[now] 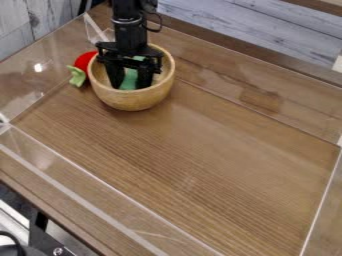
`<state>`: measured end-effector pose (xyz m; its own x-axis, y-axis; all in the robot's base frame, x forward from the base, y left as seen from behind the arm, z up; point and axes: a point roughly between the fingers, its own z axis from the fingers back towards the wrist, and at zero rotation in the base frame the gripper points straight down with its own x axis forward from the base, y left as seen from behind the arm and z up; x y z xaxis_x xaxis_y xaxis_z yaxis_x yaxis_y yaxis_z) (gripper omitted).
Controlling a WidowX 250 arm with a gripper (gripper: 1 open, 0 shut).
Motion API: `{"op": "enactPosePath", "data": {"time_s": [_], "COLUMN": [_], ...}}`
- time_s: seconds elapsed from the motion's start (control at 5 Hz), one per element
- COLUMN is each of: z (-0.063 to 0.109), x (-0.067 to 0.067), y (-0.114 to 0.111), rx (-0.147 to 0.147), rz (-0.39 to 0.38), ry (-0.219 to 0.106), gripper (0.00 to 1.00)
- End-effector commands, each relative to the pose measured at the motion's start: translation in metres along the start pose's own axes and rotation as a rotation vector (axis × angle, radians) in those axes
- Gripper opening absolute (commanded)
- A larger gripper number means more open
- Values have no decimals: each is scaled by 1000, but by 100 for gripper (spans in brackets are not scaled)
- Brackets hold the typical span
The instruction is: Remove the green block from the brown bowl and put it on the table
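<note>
At the far left of the bench [201, 150], my gripper [130, 72] hangs straight down into the brown bowl [131, 92], its black body rising out of the top edge of the view. My jaws are drawn in narrow, closed on the green block [130, 82], which sits inside the bowl between my two dark fingers [112, 70]. Only part of the block shows: a bright green patch low in the bowl, between and just below the fingers, against the pale inner wall. How it lies under my fingers I cannot make out, since they cover most of it.

The bowl stands upright on the wood-grain surface, close to the left clear plastic wall [34, 75]. Touching or just beside its left rim lies a small red-and-green toy [83, 66], partly hidden behind the bowl's wall; I cannot tell whether the two actually meet.

The wide brown top stretches toward the near right corner, glossy, with light reflections across it. Low clear walls edge it on the near side and the right. Beyond the far edge runs a backdrop of grey weathered planks [254, 20].
</note>
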<state>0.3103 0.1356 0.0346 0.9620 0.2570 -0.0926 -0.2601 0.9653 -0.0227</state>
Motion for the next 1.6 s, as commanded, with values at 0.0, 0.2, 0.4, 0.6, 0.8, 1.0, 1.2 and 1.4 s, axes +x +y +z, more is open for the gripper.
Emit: {"op": "enactPosePath", "data": {"time_s": [0.0,0.2,0.4,0.6,0.8,1.0,1.2,1.4], "z": [41,61,88,110,118,120,116,106], "x": [4,0,-3,-7,-17,-31,-46,-61], "y": [2,1,-2,-9,-28,-51,-79,-110], "rx": [-15,-40,-74,-111,-133,-148,-157,-154], "rz": [3,5,5,4,-28,-80,-147,-216], "ry": [-101,-134,-179,-205,-204,-197,-183,-167], "gripper": [0,0,0,0,0,0,0,0]}}
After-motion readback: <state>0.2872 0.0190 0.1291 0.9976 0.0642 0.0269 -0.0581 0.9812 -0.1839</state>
